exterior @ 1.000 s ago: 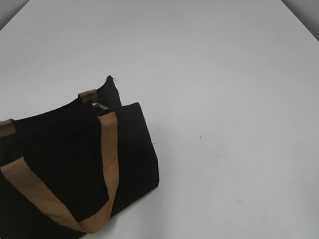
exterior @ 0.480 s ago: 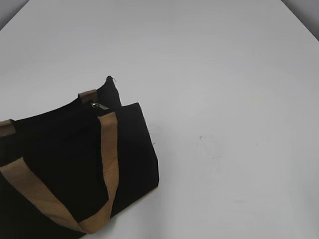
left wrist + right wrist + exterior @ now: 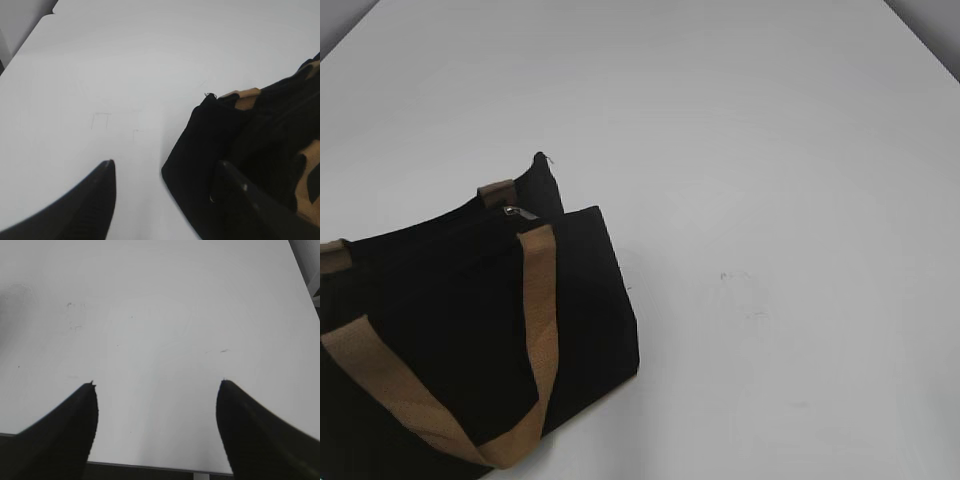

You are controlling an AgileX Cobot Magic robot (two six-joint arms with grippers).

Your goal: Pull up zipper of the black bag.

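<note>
You have the rectangular black fabric bag [image 3: 470, 340] with tan webbing handles [image 3: 538, 330] lying at the white table's [image 3: 770, 150] near-left corner, its small silvery zipper pull [image 3: 517, 212] at the top edge's far end; wide bare surface runs right and back; left gripper [image 3: 165, 175] gapes beside the bag's end; right gripper [image 3: 156, 390] spread over bare table; bag unmoved since earlier.

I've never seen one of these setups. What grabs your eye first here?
A black bag with tan webbing handles sits at the lower left of a bare white table, a small silvery zipper pull glinting on top. Both wrist views show open dark fingers, holding nothing.
</note>
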